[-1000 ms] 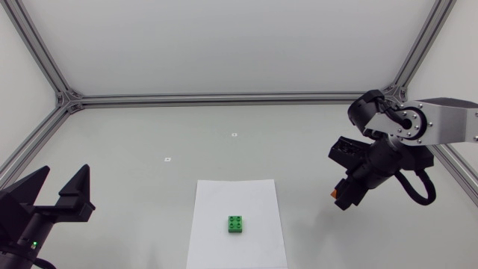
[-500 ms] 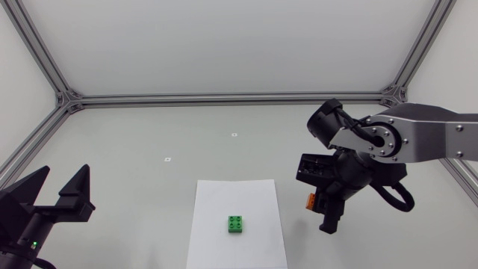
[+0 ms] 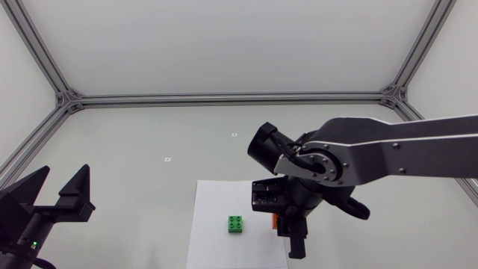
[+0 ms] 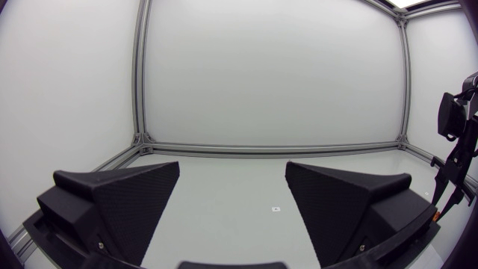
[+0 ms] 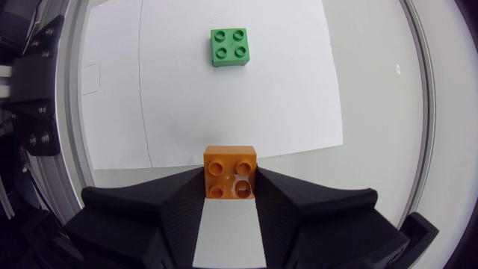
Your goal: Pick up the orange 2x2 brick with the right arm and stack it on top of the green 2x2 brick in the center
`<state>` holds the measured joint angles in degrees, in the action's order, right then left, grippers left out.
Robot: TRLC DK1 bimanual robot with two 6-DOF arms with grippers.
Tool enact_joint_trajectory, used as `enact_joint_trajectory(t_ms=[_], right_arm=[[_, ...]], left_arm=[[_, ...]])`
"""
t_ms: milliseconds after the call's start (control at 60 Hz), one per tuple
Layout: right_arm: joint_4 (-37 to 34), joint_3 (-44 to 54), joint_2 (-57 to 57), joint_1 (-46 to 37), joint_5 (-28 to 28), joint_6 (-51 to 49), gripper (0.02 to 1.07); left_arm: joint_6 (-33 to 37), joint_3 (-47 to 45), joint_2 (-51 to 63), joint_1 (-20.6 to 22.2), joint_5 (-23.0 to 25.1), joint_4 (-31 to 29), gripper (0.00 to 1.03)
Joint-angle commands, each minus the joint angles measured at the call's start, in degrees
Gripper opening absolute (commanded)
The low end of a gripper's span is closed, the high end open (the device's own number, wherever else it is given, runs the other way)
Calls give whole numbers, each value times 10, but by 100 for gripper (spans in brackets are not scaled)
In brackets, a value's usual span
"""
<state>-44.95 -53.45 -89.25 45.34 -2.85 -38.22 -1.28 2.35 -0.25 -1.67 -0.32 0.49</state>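
The green 2x2 brick [image 3: 237, 224] rests on a white paper sheet [image 3: 224, 196] at the table's centre front. My right gripper [image 3: 287, 233] hangs over the sheet's right edge, a short way right of the green brick, shut on the orange 2x2 brick [image 3: 277, 222]. In the right wrist view the orange brick [image 5: 230, 172] sits studs-up between the two fingers of the right gripper [image 5: 230, 187], and the green brick [image 5: 230, 46] lies ahead of it on the paper [image 5: 291, 97]. My left gripper [image 3: 60, 188] stands open and empty at the front left.
The aluminium frame rails [image 3: 224, 98] border the table at the back and sides. Small white markers [image 3: 168, 158] lie on the grey surface behind the paper. From the left wrist view, the left gripper [image 4: 231, 202] faces the back wall, and the right arm [image 4: 455, 142] shows beside it.
My right arm has swung from the table's right side toward the centre, carrying the orange brick, and now hangs over the paper beside the green brick. The left arm has not moved.
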Motion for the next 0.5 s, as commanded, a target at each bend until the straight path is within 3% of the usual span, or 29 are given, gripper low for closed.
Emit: enact_joint_trajectory(t_ms=[0,483], right_arm=[[0,-24,-26,21,0,-10,27],[-1,-129,-116,70,7,-5,26]], left_arm=[[8,-23,-5,-2,2,-8,99],[8,-23,-5,-2,2,-8,99]])
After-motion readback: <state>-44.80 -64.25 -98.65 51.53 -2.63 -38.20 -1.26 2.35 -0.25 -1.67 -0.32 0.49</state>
